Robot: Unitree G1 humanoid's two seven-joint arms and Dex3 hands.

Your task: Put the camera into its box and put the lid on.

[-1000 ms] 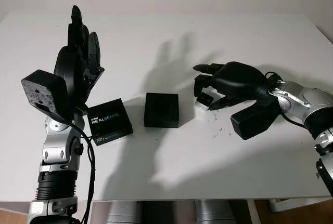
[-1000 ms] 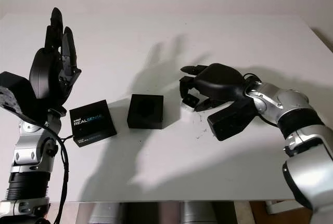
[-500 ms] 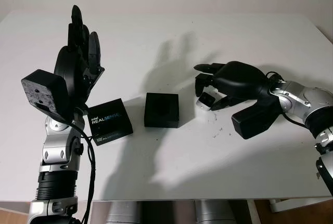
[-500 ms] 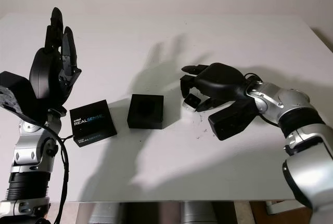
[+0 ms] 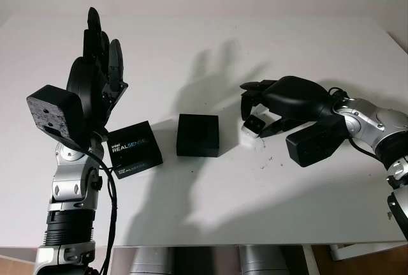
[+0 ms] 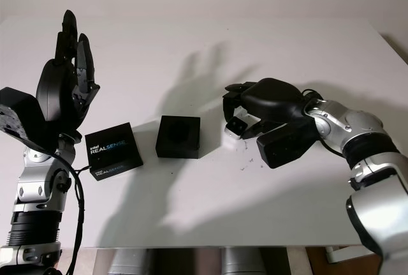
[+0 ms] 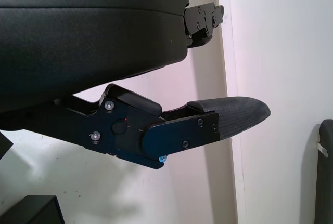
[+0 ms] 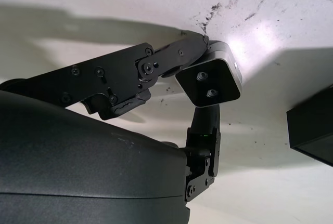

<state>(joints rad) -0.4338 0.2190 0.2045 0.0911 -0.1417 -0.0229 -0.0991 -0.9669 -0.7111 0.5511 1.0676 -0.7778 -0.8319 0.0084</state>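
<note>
Lid (image 5: 134,149) — white print "intel REALSENSE".

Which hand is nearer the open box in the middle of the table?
Right. The right hand, gripping the camera, sits just beside the open box. The left hand is raised above the lid, farther off.

Left hand (image 5: 95,77) raised upright at the near left on a vertical forearm, open, palm turned toward the centre, holding nothing. Right hand (image 5: 280,106) reaching in low from the right with the forearm nearly level and the wrist bent inward, fingers (image 8: 156,63) curled down and closed on the camera (image 8: 210,81).
</note>
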